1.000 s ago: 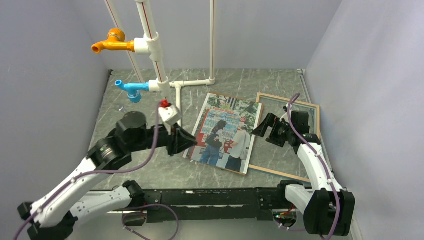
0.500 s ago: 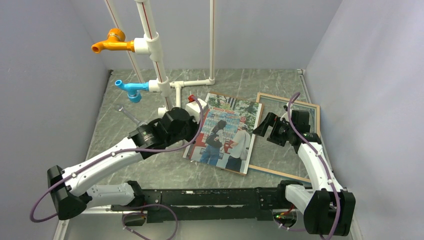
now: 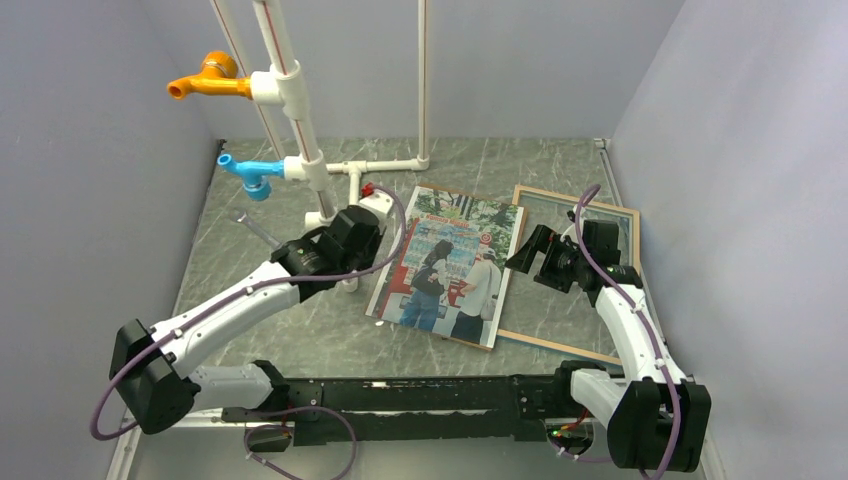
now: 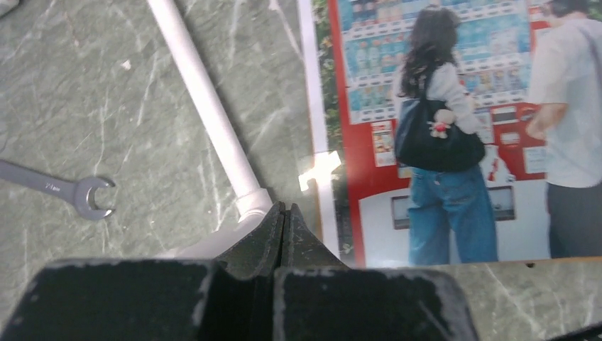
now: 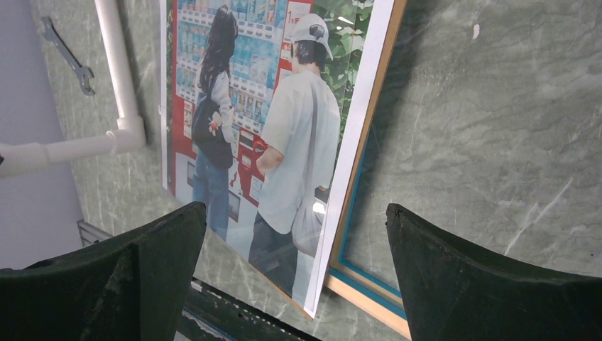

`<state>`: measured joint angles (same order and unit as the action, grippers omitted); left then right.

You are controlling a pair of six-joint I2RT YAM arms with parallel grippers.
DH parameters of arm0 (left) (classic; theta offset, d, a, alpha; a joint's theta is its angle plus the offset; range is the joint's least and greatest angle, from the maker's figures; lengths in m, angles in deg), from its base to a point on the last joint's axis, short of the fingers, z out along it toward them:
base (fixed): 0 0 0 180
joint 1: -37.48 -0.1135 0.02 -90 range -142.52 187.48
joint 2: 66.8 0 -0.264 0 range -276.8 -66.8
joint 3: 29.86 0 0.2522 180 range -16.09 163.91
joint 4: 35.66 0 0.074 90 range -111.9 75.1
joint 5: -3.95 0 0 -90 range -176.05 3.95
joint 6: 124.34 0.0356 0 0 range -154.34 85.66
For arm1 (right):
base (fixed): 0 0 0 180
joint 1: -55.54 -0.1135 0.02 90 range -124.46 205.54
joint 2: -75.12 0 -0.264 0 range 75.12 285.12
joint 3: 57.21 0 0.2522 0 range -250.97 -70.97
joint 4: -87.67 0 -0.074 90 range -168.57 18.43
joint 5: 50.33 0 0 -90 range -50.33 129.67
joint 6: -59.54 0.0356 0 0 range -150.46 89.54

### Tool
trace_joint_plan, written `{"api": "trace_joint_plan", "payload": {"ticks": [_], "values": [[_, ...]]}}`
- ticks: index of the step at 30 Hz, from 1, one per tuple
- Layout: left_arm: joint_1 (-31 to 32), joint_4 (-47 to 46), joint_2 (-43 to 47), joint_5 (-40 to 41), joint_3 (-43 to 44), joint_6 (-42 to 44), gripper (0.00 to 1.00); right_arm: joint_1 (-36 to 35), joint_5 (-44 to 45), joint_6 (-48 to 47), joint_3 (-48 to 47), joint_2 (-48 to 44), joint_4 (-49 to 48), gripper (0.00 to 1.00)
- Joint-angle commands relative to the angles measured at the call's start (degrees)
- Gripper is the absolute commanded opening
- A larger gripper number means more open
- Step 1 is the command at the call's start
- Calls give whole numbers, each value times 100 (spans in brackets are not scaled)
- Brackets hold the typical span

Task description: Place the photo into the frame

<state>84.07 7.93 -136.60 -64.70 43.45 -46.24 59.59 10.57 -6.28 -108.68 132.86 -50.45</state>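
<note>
One photo (image 3: 445,265) is seen lying face up on the desk (image 3: 330,335), near its middle. Two people are shown in it, facing vending machines. One frame (image 3: 548,312) is laid flat just to the photo's right, with light wood rails and a clear pane through which the desk is seen. The photo's right edge is laid over the frame's left side, so the print is not set inside the frame. A thin brown strip is seen along that edge of the photo in the right wrist view; what it belongs to cannot be told.

Two arms are counted, each with one hand. The left hand (image 4: 284,213) is closed tight, finger pressed against finger, and nothing is held in it. It is held well above the desk, beside the photo's left border, next to the foot of a white pipe; neither is touched. The right hand (image 5: 294,207) is spread as wide as it goes and nothing is gripped by it. It is held above the place where the photo and the frame overlap, with the photo's right edge seen between its fingers.

Three white upright pipes (image 3: 424,80) are counted at the back of the desk. Two taps are fitted to one of them: one orange tap (image 3: 205,82) high up and one blue tap (image 3: 250,172) lower down. One wrench (image 4: 67,192) is left flat on the desk, left of the pipes' foot and well apart from the photo.
</note>
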Motion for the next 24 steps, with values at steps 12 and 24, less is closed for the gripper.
{"api": "trace_joint_plan", "payload": {"ticks": [12, 24], "values": [[-1924, 73, 528, -110, -550, 334, 0, 10, -175, 82, 23, -48, -82, 100], [-3027, 953, 72, 221, -187, -125, 0, 16, 418, -1, -47, 85, 123, 100]]}}
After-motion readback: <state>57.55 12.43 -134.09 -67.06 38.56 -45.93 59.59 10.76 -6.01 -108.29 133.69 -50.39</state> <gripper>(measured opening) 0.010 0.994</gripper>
